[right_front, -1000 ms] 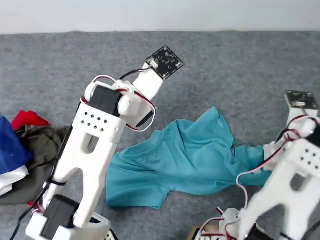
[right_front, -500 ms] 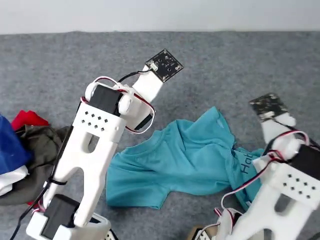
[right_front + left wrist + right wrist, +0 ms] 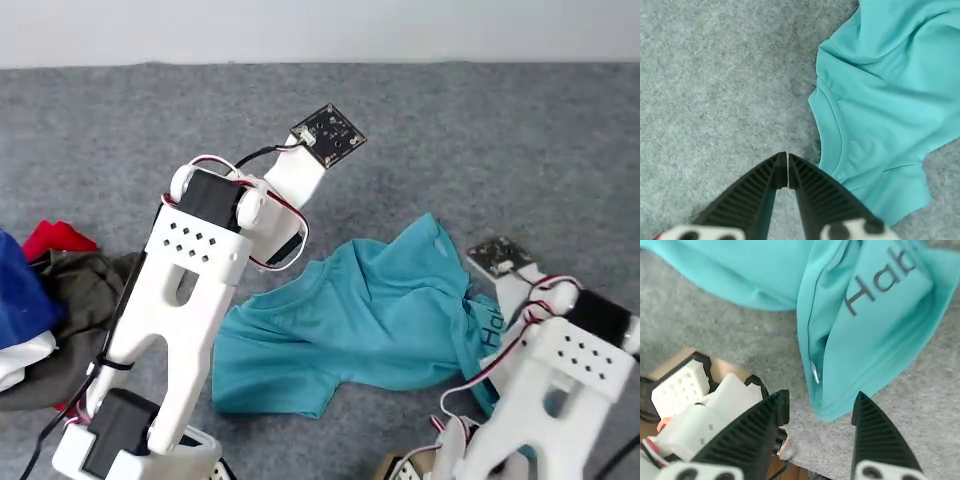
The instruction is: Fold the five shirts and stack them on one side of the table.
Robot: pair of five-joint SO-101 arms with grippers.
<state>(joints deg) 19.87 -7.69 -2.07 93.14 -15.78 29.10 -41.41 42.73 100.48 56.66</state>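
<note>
A heap of red, olive, blue and white clothes [image 3: 60,290] lies at one edge of the grey felt desk [image 3: 500,130], well apart from the crumpled teal cotton shirt [image 3: 360,320] spread at the middle. The right arm's white body covers the shirt's printed end in the high view. The left hand [image 3: 788,157] hovers over bare felt just beside the collar, fingers pressed together and holding nothing. The right hand [image 3: 821,395] hangs above the shirt's hem, fingers half open.

grey felt table [image 3: 500,130] beneath a pale wall [image 3: 320,30].
</note>
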